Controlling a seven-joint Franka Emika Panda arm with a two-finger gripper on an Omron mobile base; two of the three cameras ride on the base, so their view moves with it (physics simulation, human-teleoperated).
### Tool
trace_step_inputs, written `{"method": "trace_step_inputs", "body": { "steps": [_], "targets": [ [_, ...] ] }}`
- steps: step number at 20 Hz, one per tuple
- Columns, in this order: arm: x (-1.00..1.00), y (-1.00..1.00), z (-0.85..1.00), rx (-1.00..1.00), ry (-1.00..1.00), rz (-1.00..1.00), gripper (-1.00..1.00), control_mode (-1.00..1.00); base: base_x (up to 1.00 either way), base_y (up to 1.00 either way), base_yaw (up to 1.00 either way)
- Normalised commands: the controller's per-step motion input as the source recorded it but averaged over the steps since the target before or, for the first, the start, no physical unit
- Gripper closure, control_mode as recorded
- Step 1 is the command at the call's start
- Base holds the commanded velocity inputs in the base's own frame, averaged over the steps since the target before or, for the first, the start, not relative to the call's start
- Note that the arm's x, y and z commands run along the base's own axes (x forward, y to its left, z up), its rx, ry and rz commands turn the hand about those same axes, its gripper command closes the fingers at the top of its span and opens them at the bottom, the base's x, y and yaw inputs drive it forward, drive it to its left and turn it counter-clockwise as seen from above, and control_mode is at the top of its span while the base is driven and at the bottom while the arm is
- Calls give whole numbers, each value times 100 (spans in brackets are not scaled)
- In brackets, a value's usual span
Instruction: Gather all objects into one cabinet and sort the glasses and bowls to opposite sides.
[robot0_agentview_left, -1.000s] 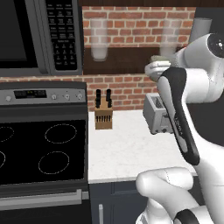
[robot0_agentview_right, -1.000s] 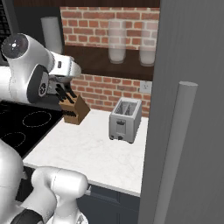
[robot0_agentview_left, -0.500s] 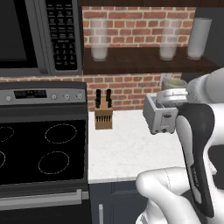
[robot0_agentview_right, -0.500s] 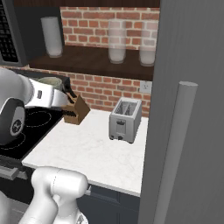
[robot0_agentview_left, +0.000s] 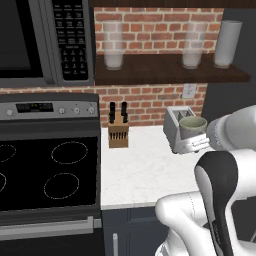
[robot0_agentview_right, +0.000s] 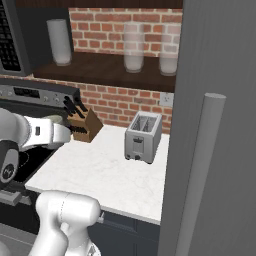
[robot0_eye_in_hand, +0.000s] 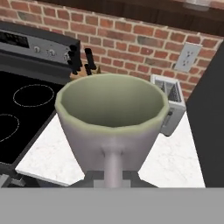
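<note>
The pale grey-green handled ceramic mug (robot0_eye_in_hand: 112, 120) sits at centre frame in the hand view, upright, mouth open toward the camera, its handle running down to the bottom edge where the two-finger gripper (robot0_eye_in_hand: 112, 177) is closed on it. In the left base view the mug (robot0_agentview_left: 193, 127) appears at right of centre, in front of the silver two-slot toaster (robot0_agentview_left: 176, 131), carried above the white marble countertop (robot0_agentview_left: 145, 172). The white arm with dark joints (robot0_agentview_left: 220, 175) rises from the lower right, bends sharply at a dark elbow, and reaches its forearm leftward, roughly level, to the mug. In the right base view the forearm (robot0_agentview_right: 35, 134) extends from the left edge toward the wooden knife block (robot0_agentview_right: 85, 126). Three tall translucent frosted tumblers (robot0_agentview_left: 113, 45) (robot0_agentview_left: 192, 45) (robot0_agentview_left: 227, 44) stand apart on the brown open wall shelf (robot0_agentview_left: 165, 70) in the upper frame. The dark slate-grey refrigerator door (robot0_agentview_right: 220, 100) with its vertical silver bar handle (robot0_agentview_right: 197, 175) occupies the right side of the right base view.
</note>
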Motion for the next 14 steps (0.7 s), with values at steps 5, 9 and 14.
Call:
{"method": "trace_step_inputs", "body": {
  "steps": [5,9,14],
  "targets": [
    [0,0,0,0,0,0,100,-100,0,0,0],
    [0,0,0,0,0,0,100,100,-67,7,10],
    [0,0,0,0,0,0,100,100,-100,32,12]
  ]
}}
